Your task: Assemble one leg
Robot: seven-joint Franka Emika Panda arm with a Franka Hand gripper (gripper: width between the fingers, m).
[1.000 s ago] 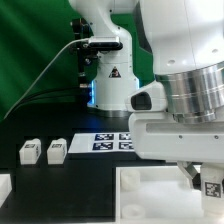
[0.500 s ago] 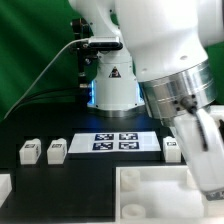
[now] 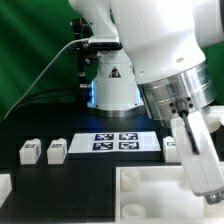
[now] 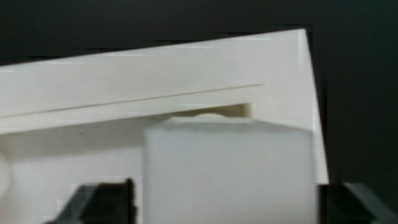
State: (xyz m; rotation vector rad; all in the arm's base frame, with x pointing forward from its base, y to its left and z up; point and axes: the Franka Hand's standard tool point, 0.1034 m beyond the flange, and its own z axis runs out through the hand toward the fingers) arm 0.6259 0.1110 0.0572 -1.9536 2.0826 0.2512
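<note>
Desk: black top point(image 3: 40, 185), green curtain point(image 3: 30, 50) behind it, the arm's white base point(image 3: 110, 80) standing at the back
Marker board: lies flat in the middle of the desk point(image 3: 115, 142), four tags face up
Tray piece: big white part with raised walls point(image 3: 150, 190) at the near edge, under the arm
In the way: the arm's bulky wrist point(image 3: 180, 100) fills the exterior view's right and hides most of what lies below it
Spare legs: two small white blocks point(image 3: 30, 151) and point(image 3: 57, 151) side by side on the exterior view's left; another point(image 3: 171, 147) peeks out beside the arm
The leg: white stubby block point(image 4: 228, 165), upright between the fingers, over the white tray piece in the wrist view
Tool: part open around the leg, dark fingers point(image 4: 107, 200) clear of it on either side
</note>
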